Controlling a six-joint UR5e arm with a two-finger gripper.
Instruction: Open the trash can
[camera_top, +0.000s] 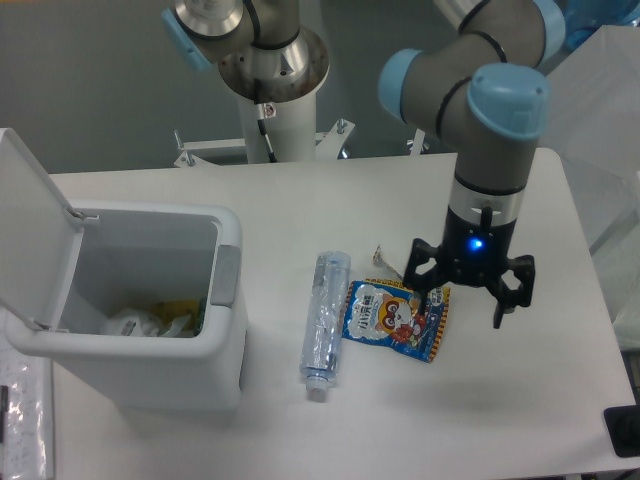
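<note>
Gripper (469, 292) found with jaws spread wide, holding nothing and touching nothing; hung over the right part of the table (560, 200), fingers pointing down, high above the table, one fingertip overlapping the right part of the snack packet (396, 319) in the view. Blue indicator light seen lit on the wrist. Noted a crushed clear plastic bottle (322, 326) lying just left of the packet, cap end toward the camera. Further left, well apart from the tool, located the trash can (140, 340) at the table's left edge. Lid (32, 225) recorded as already raised and tilted back on its hinge, interior exposed with assorted rubbish (150, 318) at the bottom. Grey push-button tab (225, 275) observed on the right rim, facing the bottle. Judged the can a rigid, smooth, thin-walled plastic body, fairly light and liable to slide if pushed sideways; lid judged light and sprung. Best point of action judged to be the grey tab, pressed straight down, rather than any grasp on the slick walls. Opening judged complete as things stood
</note>
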